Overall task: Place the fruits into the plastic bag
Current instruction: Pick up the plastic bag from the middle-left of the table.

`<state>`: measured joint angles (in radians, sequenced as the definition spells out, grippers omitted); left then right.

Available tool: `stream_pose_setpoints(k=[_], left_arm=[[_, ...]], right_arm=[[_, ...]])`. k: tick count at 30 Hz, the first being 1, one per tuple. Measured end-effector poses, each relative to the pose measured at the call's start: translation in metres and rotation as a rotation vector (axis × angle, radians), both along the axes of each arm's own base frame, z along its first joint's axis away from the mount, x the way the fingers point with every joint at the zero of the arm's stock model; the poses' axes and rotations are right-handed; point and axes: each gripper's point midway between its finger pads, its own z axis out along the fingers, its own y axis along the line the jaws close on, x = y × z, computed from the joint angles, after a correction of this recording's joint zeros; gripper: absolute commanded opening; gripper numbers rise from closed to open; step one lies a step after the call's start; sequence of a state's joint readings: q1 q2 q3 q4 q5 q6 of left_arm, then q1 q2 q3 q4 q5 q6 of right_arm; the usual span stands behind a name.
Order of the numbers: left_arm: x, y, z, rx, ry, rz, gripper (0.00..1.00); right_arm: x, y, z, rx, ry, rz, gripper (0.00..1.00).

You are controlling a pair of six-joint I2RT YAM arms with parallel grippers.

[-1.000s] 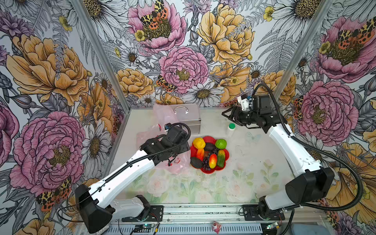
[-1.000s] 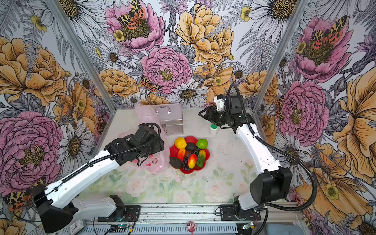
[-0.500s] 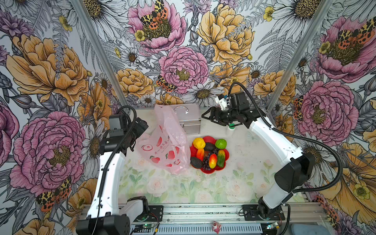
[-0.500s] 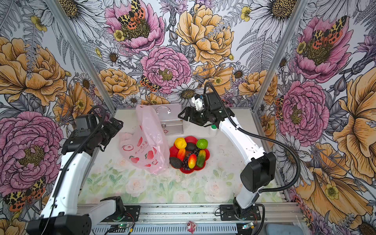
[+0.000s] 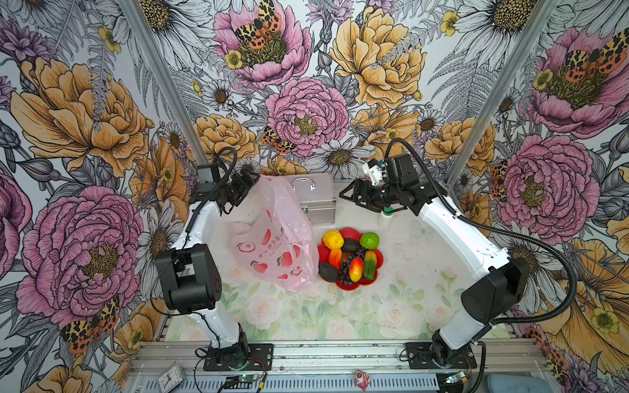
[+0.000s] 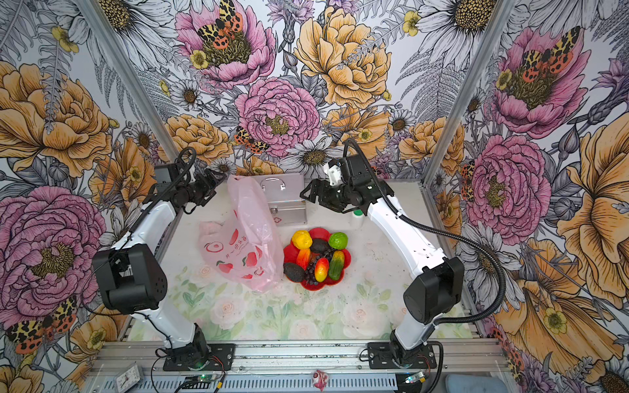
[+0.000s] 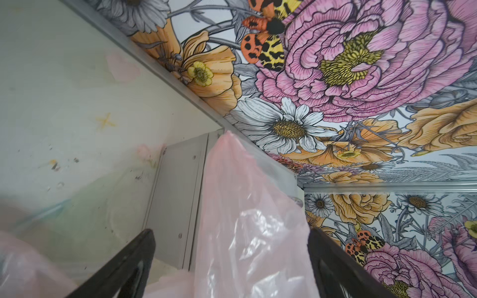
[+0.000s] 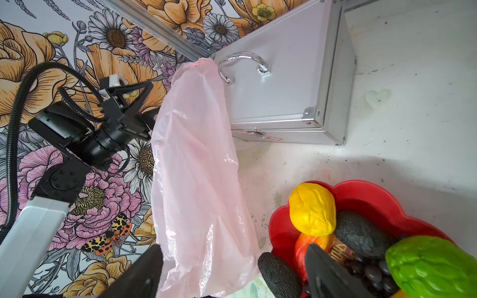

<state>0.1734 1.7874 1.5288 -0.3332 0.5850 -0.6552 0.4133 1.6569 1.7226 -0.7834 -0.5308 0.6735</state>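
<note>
Plastic bag [image 5: 272,238] now stands upright.

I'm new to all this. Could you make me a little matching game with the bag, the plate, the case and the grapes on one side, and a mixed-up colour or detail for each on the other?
Things:
1. bag
2. plate
3. case
4. grapes

Descriptions:
A. silver, with a carrying handle
B. dark purple, lying on the plate
C. pale pink, with red prints
D. red, flower-shaped

Pairs: 1-C, 2-D, 3-A, 4-B
</note>
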Motion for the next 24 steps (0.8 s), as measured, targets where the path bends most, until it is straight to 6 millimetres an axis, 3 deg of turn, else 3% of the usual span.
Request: stream_pose_setpoints(k=[4, 11, 14, 21, 24], left_arm=[[0.026, -0.007, -0.009, -0.009, -0.007, -0.030, 0.85], [0.040, -0.019, -0.041, -0.032, 0.067, -0.049, 0.75], [0.045, -0.020, -0.042, -0.042, 0.075, -0.046, 0.57], [0.046, -0.022, -0.033, -0.069, 0.073, -0.040, 0.02], [0.040, -0.022, -0.026, -0.076, 0.078, -0.035, 0.00]], right_arm=[[0.001, -0.002, 0.000, -0.010, -0.005, -0.013, 0.88], [0.002, -0.006, -0.003, -0.027, -0.002, -0.030, 0.88], [0.003, -0.006, -0.003, -0.031, -0.003, -0.034, 0.88], [0.005, -0.008, -0.004, -0.038, -0.007, -0.045, 0.88], [0.005, -0.009, -0.004, -0.040, -0.008, -0.047, 0.88]])
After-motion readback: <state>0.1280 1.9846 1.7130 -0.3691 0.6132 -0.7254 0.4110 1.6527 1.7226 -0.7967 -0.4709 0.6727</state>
